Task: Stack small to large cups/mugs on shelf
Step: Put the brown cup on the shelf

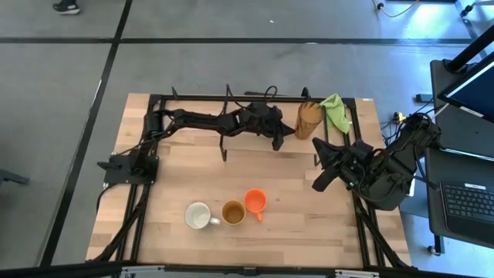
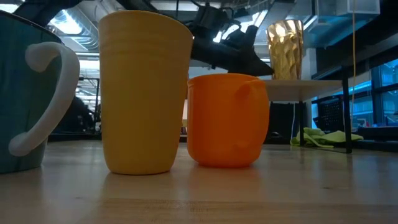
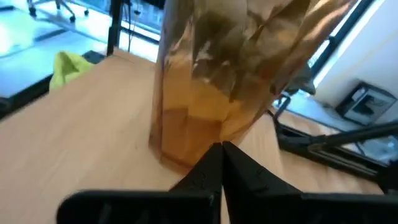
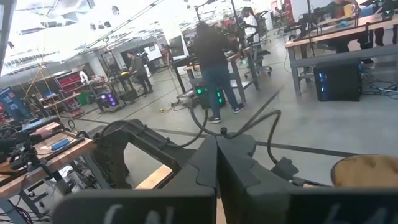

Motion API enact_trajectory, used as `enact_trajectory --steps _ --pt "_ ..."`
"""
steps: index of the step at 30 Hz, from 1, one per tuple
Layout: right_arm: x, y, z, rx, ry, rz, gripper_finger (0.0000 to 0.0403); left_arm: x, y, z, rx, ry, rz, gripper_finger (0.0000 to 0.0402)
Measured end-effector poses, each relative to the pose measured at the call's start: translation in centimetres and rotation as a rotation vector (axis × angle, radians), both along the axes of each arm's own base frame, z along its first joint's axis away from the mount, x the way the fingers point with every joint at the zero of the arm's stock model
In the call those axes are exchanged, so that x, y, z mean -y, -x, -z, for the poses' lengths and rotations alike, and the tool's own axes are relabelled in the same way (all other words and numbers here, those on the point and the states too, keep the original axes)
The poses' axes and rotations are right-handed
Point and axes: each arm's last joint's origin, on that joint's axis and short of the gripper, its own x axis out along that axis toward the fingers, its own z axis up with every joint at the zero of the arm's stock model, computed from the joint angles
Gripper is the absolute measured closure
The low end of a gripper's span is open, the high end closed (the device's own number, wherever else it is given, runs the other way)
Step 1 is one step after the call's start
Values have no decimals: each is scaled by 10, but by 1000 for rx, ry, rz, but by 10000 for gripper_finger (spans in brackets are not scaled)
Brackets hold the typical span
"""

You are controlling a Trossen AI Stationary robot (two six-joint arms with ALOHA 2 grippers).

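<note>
Amber tumbler (image 1: 307,120) is standing on the shelf (image 1: 255,144); three cups are waiting on the surface (image 1: 293,232).
Left gripper (image 1: 278,144) is hovering beside the tumbler, fingers (image 3: 205,177) clenched empty. Right gripper (image 1: 318,185), fingers together, is hanging near the shelf's end. White mug (image 1: 198,215), tan-yellow mug (image 1: 233,212) and orange cup (image 1: 255,201) are sitting in a row.

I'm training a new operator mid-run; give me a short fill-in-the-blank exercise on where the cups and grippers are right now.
1. The only vessel on the shelf is the amber ____.
2. In the tabletop row, the tan-yellow mug stands between the orange cup and the ____ mug.
3. The left gripper, beside the tumbler, has its fingers ____.
4. The green cloth lies next to the ____.

Missing words: tumbler; white; shut; tumbler
</note>
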Motion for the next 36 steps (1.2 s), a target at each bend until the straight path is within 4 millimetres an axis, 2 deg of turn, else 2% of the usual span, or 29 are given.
enact_trajectory --steps 5,19,27,36 --pt "-1 -1 1 5 -5 0 398 0 -1 4 -8 6 4 400" --pt "-1 -1 1 7 -6 0 398 -1 -2 -1 53 -3 43 399" --pt "-4 -4 4 19 -18 0 398 -5 -7 14 66 21 110 400" --pt "-11 -12 11 36 -35 -1 398 -14 -5 8 43 43 79 400"
